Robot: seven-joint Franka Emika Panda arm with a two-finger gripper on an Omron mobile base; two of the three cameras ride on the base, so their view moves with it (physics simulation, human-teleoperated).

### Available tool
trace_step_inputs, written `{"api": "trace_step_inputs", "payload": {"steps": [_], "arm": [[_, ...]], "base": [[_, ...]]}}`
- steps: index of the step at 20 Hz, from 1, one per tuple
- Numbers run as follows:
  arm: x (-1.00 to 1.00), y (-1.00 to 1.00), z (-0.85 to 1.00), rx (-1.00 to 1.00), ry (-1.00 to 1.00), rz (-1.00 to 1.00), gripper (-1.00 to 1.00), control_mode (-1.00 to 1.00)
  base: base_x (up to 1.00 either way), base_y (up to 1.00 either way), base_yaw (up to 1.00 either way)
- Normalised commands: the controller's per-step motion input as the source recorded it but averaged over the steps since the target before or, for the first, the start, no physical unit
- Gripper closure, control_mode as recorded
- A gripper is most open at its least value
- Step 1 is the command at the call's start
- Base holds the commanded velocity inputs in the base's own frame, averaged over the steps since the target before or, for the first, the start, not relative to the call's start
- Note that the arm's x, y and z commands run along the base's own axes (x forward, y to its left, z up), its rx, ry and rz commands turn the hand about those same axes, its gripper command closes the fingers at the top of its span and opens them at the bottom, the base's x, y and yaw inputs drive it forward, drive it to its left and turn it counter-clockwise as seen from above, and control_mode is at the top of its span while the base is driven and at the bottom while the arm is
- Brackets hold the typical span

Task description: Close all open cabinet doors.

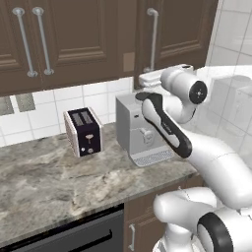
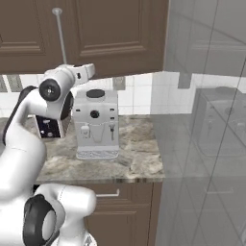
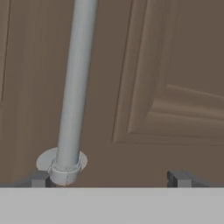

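Matt dark brown wooden cabinet doors [image 1: 74,34] carry smooth silver metal bar handles [image 3: 76,87] above a polished mottled stone counter [image 1: 44,182].

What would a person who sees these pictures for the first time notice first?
First, the white end effector, open, raised close to a dark brown cabinet door above the counter, near the foot of its silver bar handle. Next, the grey coffee machine on the marble counter directly below, with a black toaster to its left.

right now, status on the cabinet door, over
Gripper open, holding nothing. Close against cabinet door, by base of its handle. Coffee machine below on counter.
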Motion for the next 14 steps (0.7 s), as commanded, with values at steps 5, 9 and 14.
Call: {"api": "trace_step_inputs", "payload": {"steps": [5, 9, 14], "arm": [[0.71, 0.19, -0.03, 0.00, 0.00, -0.04, -1.00, -1.00], [0.66, 0.13, -0.01, 0.00, 0.00, -0.04, -1.00, -1.00], [0.55, 0.10, 0.00, 0.00, 0.00, -0.02, -1.00, -1.00]], "base": [[0.00, 0.00, 0.00], [0.00, 0.00, 0.00], [0.00, 0.00, 0.00]]}}
